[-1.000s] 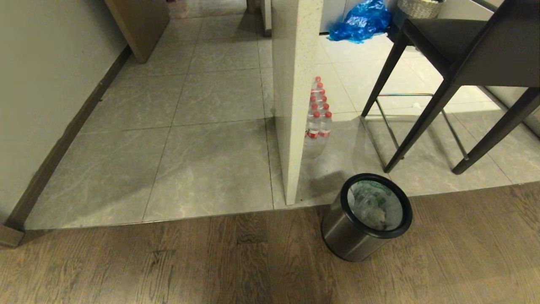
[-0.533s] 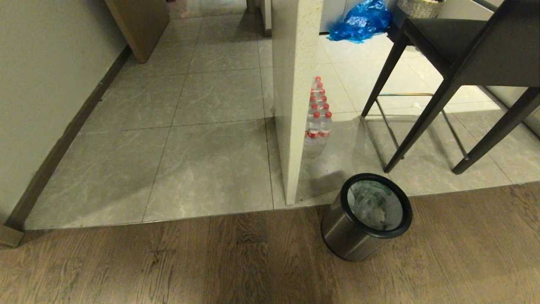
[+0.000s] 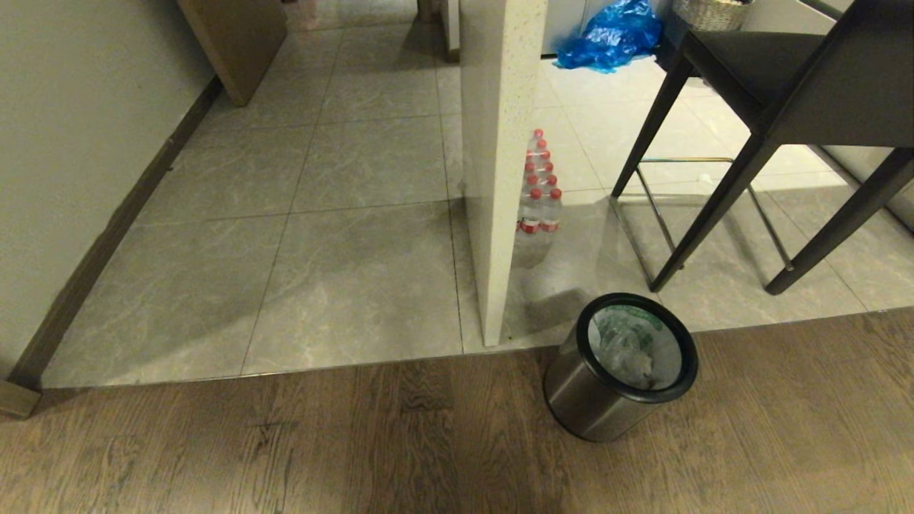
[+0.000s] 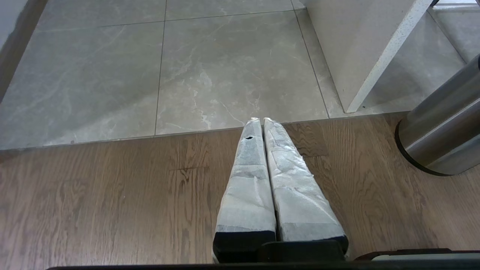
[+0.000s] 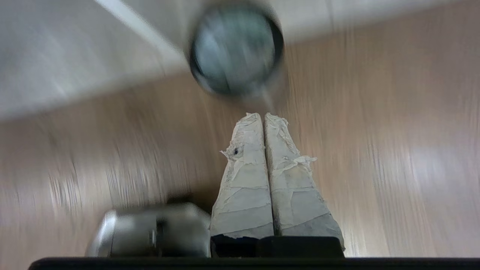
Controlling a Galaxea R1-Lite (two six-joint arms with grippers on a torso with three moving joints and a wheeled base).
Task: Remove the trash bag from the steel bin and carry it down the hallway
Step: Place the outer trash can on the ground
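Observation:
The steel bin (image 3: 620, 371) stands on the wood floor beside the end of a pale partition wall, and its black ring rim shows. Inside it lies the crinkled whitish trash bag (image 3: 628, 348) with green print. The hallway (image 3: 343, 214) of grey tiles runs away at the left. My right gripper (image 5: 262, 115) is shut and empty, hovering above the wood floor a little short of the bin (image 5: 236, 48), looking down into it. My left gripper (image 4: 261, 120) is shut and empty, low over the wood floor, with the bin's side (image 4: 442, 127) off to one side. Neither arm shows in the head view.
A pale partition wall (image 3: 500, 164) ends just left of the bin. Several red-capped water bottles (image 3: 539, 189) stand against it. A dark high stool (image 3: 771, 135) stands behind the bin. A shiny blue bag (image 3: 614, 34) lies at the far back. A beige wall with dark baseboard (image 3: 107, 235) borders the left.
Nothing has moved in the head view; the bin and bag stand as before.

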